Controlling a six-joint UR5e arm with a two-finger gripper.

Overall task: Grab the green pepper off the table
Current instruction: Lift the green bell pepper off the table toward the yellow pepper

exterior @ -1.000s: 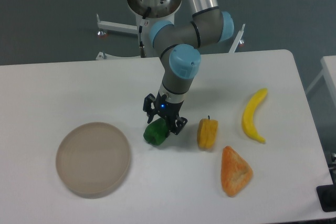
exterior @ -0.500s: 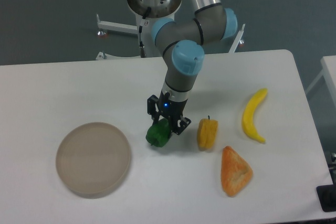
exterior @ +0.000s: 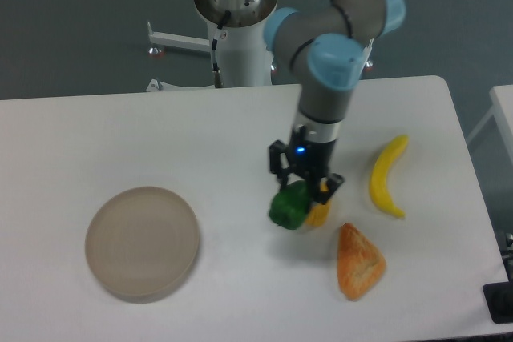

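Green pepper (exterior: 289,207) gripped, overlapping yellow pepper (exterior: 320,213).

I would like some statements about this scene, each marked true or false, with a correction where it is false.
1. The pincer is shut on the green pepper. True.
2. The banana lies on the plate. False: it lies on the table, near the right edge.
3. The green pepper partly hides the yellow pepper. True.
4. The orange wedge lies left of the plate. False: it lies far to its right, below the peppers.
5. The plate has nothing on it. True.
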